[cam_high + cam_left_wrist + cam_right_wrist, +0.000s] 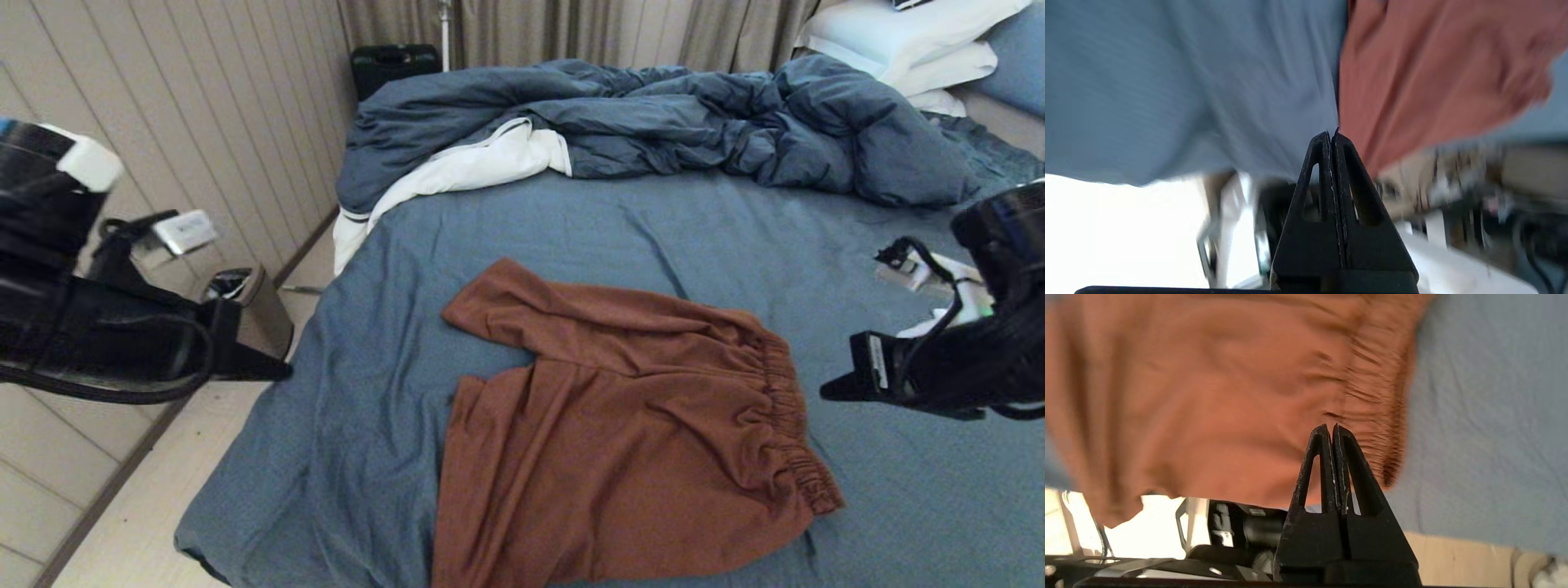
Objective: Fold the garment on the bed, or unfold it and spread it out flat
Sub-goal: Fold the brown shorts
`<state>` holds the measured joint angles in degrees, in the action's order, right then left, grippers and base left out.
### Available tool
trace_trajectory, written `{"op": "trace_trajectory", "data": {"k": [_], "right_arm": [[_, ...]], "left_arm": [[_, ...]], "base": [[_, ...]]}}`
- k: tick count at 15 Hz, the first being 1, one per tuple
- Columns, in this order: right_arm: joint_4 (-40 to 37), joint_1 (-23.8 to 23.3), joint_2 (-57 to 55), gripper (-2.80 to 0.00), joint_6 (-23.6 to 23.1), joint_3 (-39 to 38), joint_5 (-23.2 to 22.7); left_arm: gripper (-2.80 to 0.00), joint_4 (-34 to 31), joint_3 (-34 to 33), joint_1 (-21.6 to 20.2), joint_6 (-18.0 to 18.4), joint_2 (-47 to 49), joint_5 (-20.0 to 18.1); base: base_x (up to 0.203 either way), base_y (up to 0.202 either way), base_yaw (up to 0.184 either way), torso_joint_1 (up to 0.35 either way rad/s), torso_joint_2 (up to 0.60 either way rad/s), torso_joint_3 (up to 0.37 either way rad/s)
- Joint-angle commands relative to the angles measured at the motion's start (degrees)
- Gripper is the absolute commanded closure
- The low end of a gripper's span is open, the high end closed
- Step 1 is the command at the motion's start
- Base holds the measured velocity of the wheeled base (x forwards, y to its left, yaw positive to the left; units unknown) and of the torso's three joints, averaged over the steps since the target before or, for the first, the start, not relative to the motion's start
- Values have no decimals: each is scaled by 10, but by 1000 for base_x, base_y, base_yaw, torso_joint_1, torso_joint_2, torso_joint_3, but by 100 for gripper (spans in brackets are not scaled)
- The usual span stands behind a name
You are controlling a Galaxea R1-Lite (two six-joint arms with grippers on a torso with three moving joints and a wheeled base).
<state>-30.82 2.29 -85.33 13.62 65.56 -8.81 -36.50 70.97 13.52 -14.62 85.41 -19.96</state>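
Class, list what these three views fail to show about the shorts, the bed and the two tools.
- Garment: near hem cut off by the head view's bottom edge; no drawstring shows.
- Bed: right side cut off by the frame.
- Left tool: left wrist view is motion-blurred behind it.
- Right tool: covers part of the waistband.

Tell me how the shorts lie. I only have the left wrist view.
Observer: The shorts lie spread on the bed, with the waistband toward the robot's right and the far leg splayed toward its left.
Operator: Right arm?
Observer: The right gripper is beside the waistband, jaws shut, holding nothing.
Operator: Anything else on the bed?
Observer: A rumpled duvet lies at the far side, apart from the shorts.
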Motion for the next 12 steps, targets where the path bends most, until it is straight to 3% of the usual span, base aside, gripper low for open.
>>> {"op": "trace_trajectory", "data": {"k": [1, 4, 7, 8, 12], "right_arm": [[-4, -14, -25, 0, -3, -22, -1], [-4, -19, -2, 0, -4, -63, -2], [-4, -18, 26, 0, -4, -87, -3], [-4, -18, 36, 0, -5, -94, -3], [-3, -26, 54, 0, -10, -128, -3]], "left_arm": [[0, -5, -12, 34, -6, 63, -5], [0, 0, -46, 73, -8, 70, -9], [0, 3, -57, 80, -9, 71, -8], [-280, 4, -62, 81, -9, 69, -8], [-280, 23, -61, 88, -37, 78, -5]], "base": [[0, 0, 0, 0, 0, 0], [0, 0, 0, 0, 0, 0], [0, 0, 0, 0, 0, 0], [0, 0, 0, 0, 0, 0], [0, 0, 0, 0, 0, 0]]}}
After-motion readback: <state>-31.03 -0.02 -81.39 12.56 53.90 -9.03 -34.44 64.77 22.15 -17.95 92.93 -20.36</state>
